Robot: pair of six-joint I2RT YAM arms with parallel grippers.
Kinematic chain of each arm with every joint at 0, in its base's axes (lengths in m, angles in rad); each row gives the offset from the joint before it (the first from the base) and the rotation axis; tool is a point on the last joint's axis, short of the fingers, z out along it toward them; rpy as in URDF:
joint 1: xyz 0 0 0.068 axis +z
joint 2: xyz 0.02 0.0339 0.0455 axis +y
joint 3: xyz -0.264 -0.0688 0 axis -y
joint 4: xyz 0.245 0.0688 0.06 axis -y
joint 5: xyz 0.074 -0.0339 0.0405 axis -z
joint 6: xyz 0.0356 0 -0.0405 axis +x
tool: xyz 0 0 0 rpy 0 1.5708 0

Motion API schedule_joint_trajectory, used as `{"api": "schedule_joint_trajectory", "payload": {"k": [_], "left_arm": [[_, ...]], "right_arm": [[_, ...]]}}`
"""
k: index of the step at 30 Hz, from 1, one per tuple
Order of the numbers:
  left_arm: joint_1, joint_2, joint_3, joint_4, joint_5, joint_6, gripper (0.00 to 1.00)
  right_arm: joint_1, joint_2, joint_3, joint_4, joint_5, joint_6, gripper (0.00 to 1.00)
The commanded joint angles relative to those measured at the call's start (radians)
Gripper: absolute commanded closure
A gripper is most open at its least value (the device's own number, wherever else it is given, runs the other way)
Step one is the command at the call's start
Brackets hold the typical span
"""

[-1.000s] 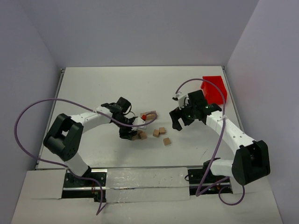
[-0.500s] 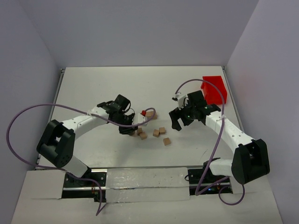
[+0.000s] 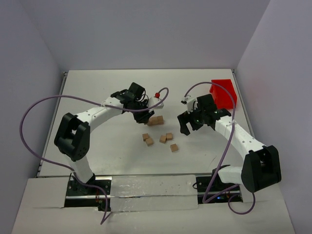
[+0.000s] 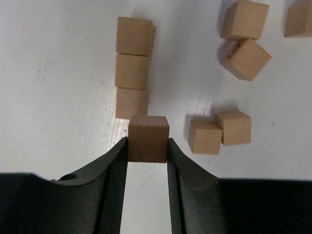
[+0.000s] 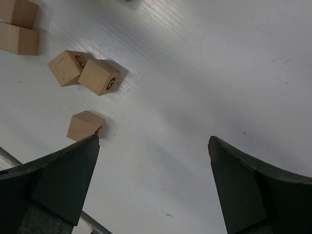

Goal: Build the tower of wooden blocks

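White worktop [image 3: 97,92], matte w/ faint ribbed grain, was seen boxed in by pale walls. A red plastic bin [image 3: 223,92], boxy, was set at the far R corner, well apart from the blocks. Purple cables [image 3: 202,83] were looped off both arms. R gripper [image 5: 153,141] was held spread wide over bare worktop, nothing between its dark fingers. L gripper [image 4: 147,145] was pinched on one plain tan wood cube [image 4: 148,134], square-edged, smooth-grained. The tower [image 4: 132,68] was found just beyond it, approx. mid-worktop: 3 cubes in a straight row, faces touching; contact w/ the held cube couldn't be told. Loose wood blocks [image 4: 219,131] were scattered nearby, partly in pairs. A dark "G" was read on one loose cube [image 5: 99,76].
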Motion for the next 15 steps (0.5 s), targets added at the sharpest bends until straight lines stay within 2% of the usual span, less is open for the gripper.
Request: {"api": "schedule_joint_trajectory", "payload": {"k": [1, 15], "left_arm": [[-0.002, 0.051, 0.116, 0.0, -0.011, -0.058, 0.98], [-0.018, 0.141, 0.211, -0.035, 0.011, -0.044, 0.9]], "right_arm": [[-0.02, 0.007, 0.001, 0.035, 0.009, 0.009, 0.0], [-0.054, 0.019, 0.01, 0.03, -0.007, 0.011, 0.0]]}}
